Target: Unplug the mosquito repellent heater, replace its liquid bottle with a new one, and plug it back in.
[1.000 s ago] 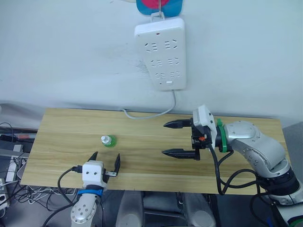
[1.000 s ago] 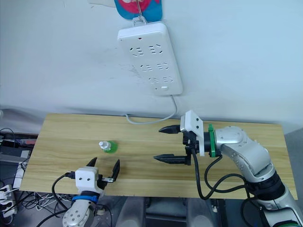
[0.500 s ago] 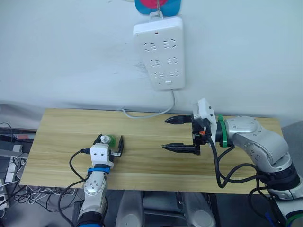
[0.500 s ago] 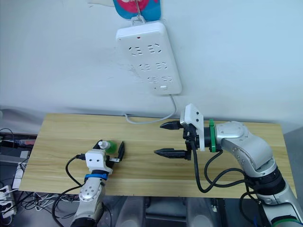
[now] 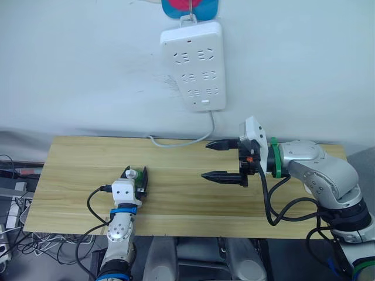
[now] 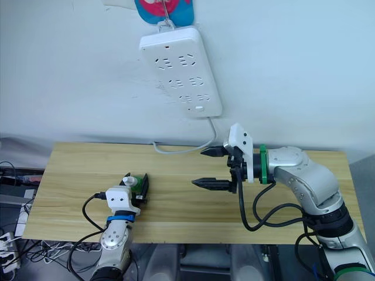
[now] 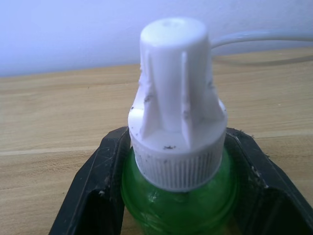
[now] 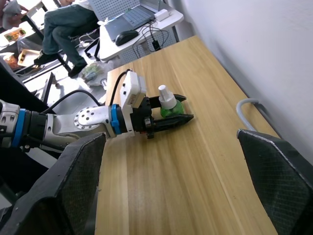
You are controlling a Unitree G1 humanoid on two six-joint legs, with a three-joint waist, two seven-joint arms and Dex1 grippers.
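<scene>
A light wooden plank tabletop (image 5: 187, 193) stands against a pale wall, on which hangs a long white multi-socket power strip (image 5: 193, 64); its white cable (image 5: 181, 142) drops to the tabletop's far edge.

Left pincer (image 5: 135, 178) — low over the tabletop's left part, its two black fingers (image 7: 93, 196) closed on a small green translucent liquid bottle with a ribbed white conical cap (image 7: 178, 142). In the left wrist view each finger presses against the green body just under the cap's skirt, one on either side, and the bottle stands upright on the wood. The right wrist view shows the same grip from across the tabletop: the bottle (image 8: 168, 104) sits between the black fingers, cap uppermost.

Right pincer (image 5: 221, 159) — held above the tabletop's right-centre, well apart from the bottle, fingers pointing toward the robot's left. The two black fingers (image 5: 221, 144) are spread wide, one above the other, with nothing between them.

Every socket of the power strip that can be seen is unoccupied. The task's bottle is the green one in the left pincer's grasp, on the tabletop's left part, about midway between front and back.

Background of the right wrist view: a seated person (image 8: 68, 24) beside a desk bearing a laptop (image 8: 134, 17) and a black computer mouse (image 8: 126, 35).
</scene>
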